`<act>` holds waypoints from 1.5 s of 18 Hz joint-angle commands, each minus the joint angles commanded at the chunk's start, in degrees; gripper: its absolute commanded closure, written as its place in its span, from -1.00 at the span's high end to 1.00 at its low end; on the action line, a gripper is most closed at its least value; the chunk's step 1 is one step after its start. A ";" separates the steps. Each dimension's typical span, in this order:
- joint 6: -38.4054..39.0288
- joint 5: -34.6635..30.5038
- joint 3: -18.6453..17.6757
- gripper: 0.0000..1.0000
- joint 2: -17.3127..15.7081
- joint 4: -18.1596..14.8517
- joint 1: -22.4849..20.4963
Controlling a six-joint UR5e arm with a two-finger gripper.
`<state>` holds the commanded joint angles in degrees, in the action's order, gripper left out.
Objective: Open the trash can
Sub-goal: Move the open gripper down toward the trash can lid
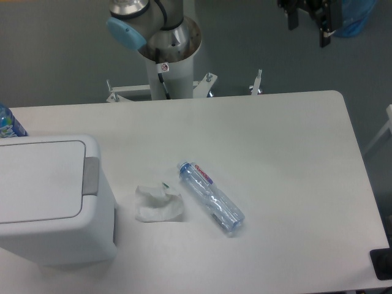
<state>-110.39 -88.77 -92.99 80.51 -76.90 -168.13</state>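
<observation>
The trash can (55, 202) is a big white boxy bin at the table's left front. Its flat lid (40, 180) lies down and closed, with the small grey push tab (90, 176) on the lid's right edge. My gripper (309, 21) hangs far away at the top right of the view, beyond the table's back edge and partly cut off by the frame. Its two dark fingers stand apart with nothing between them.
A clear plastic bottle (211, 198) lies on its side mid-table, with a crumpled white tissue (158, 204) between it and the bin. A blue-labelled bottle (7, 122) peeks in behind the bin. The arm's base (165, 55) stands at the back edge. A black object (383, 263) sits at the front right corner.
</observation>
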 joint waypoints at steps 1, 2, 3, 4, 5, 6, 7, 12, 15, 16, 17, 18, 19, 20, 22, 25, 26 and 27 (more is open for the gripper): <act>0.00 0.00 0.00 1.00 0.00 0.00 0.09; 0.00 0.09 0.00 1.00 0.00 0.00 0.09; 0.00 0.09 0.00 1.00 0.00 0.00 0.09; 0.09 0.00 0.00 1.00 0.09 0.00 0.09; 0.52 0.00 0.00 1.00 0.00 0.00 0.09; 1.83 0.09 0.09 1.00 0.00 0.00 0.09; 3.50 0.35 0.09 1.00 0.09 0.00 0.17; 10.44 4.21 0.61 1.00 0.35 0.00 1.32; 17.64 9.04 1.23 1.00 0.61 1.84 1.84; 20.36 10.18 1.32 1.00 0.79 1.93 2.28; 23.00 10.98 1.49 1.00 0.88 2.37 2.89; 26.33 11.42 1.76 1.00 1.14 2.90 4.12; 30.11 11.51 1.84 1.00 1.49 3.94 5.52; 33.97 11.51 1.76 1.00 1.84 5.52 7.02; 41.62 11.43 1.76 1.00 2.46 8.25 9.74; 52.70 11.43 1.76 1.00 3.16 10.54 13.35; 56.30 11.51 1.76 1.00 3.42 11.42 14.58; 59.56 11.51 1.76 1.00 3.86 12.38 15.89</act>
<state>-50.83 -77.26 -91.23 84.37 -64.52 -152.24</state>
